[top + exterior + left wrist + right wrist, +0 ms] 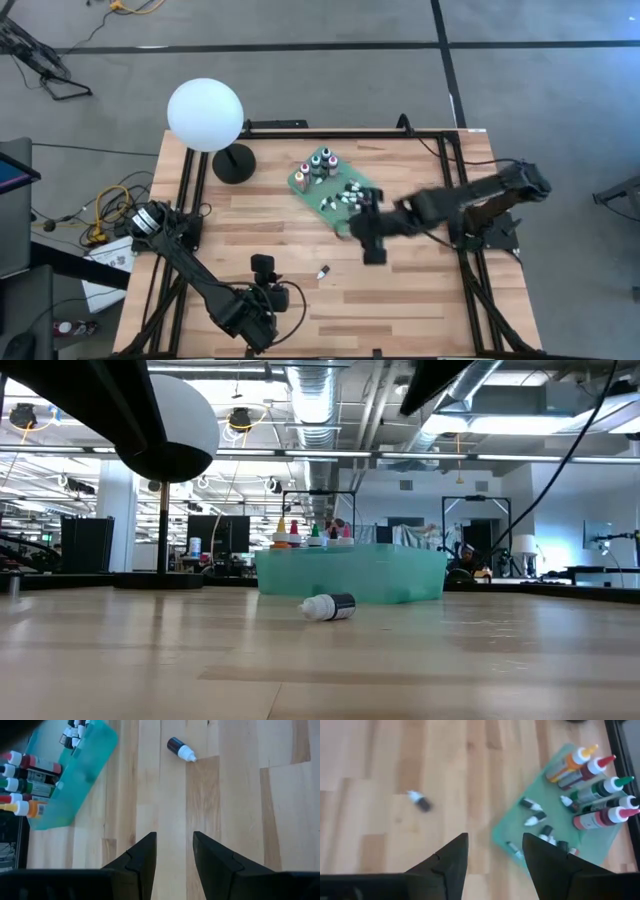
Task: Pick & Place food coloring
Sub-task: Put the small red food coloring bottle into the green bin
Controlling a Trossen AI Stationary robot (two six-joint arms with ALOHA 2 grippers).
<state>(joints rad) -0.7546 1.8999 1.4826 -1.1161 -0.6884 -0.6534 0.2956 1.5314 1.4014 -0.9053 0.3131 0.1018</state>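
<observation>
A green square tray (308,190) sits mid-table and holds several tall food coloring bottles (322,164) standing upright and several tiny white-tipped ones (350,194) lying flat. One tiny dark bottle with a white tip (323,271) lies alone on its side on the wood, nearer the front; it also shows in the low view (330,606), the left wrist view (180,748) and the right wrist view (419,801). My right gripper (371,245) is open and empty, above the table by the tray's near corner. My left gripper (262,265) is open and empty near the front edge, left of the lone bottle.
A white globe lamp (205,114) on a black base (234,163) stands at the far left of the table. A black frame (450,150) runs along the table's edges. Bare wood lies between the tray and the front edge.
</observation>
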